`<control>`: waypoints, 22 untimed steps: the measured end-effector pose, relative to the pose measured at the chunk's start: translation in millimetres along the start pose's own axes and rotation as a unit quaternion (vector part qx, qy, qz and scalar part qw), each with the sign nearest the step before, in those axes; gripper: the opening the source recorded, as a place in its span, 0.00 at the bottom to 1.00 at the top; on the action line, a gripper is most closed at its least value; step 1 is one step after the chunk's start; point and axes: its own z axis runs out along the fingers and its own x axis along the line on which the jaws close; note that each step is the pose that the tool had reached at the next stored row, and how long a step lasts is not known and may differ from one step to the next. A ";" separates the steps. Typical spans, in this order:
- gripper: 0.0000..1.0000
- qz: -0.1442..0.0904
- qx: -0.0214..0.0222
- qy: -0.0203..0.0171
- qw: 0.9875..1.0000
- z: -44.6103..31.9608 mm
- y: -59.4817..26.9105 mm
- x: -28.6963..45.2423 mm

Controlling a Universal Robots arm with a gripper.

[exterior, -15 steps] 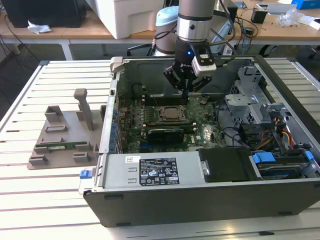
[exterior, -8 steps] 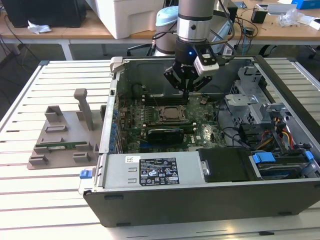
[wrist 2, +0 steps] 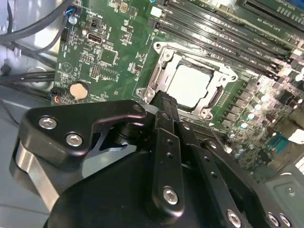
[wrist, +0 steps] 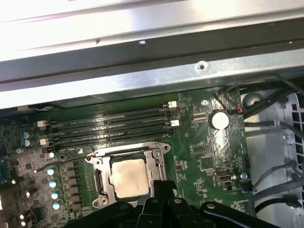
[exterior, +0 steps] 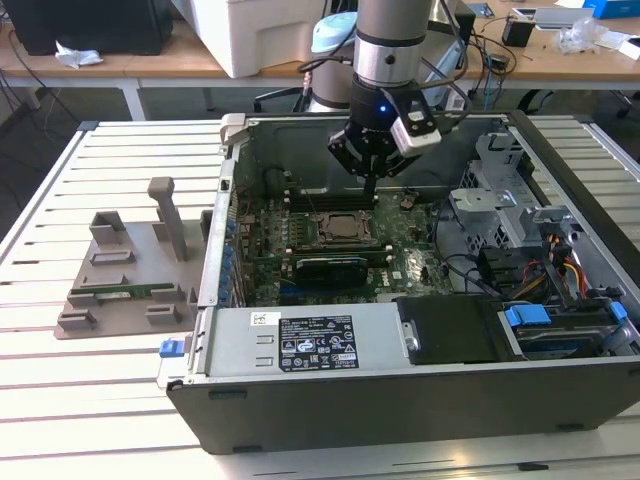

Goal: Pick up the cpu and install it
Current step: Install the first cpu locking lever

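Arm point(exterior: 385, 45) upright, end effector point(exterior: 369, 186) pointing straight down, fingers together.

Exterior view overlooks the open computer case point(exterior: 400, 400); both wrist views look down close on its socket point(wrist: 127, 175).

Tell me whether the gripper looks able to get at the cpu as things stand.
Probably yes. The gripper hangs inside the open case above the motherboard, right by the cpu lying in its socket, and nothing lies over the chip.
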 end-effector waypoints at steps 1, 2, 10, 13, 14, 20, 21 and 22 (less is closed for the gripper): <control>0.11 -0.003 0.000 0.000 1.000 0.0 0.0 0.0; 0.11 -0.007 0.000 0.000 1.000 0.0 0.0 0.0; 0.11 -0.048 0.000 -0.001 0.999 0.0 0.0 0.0; 0.11 -0.070 0.000 -0.001 0.998 0.0 0.0 0.0; 0.11 -0.076 0.000 -0.001 0.997 0.0 0.0 0.0; 0.11 -0.079 0.000 -0.001 0.997 0.0 0.0 0.3; 0.11 -0.079 0.000 -0.001 0.997 0.0 -0.1 0.5; 0.11 -0.079 0.000 -0.001 0.997 0.0 -0.2 1.4</control>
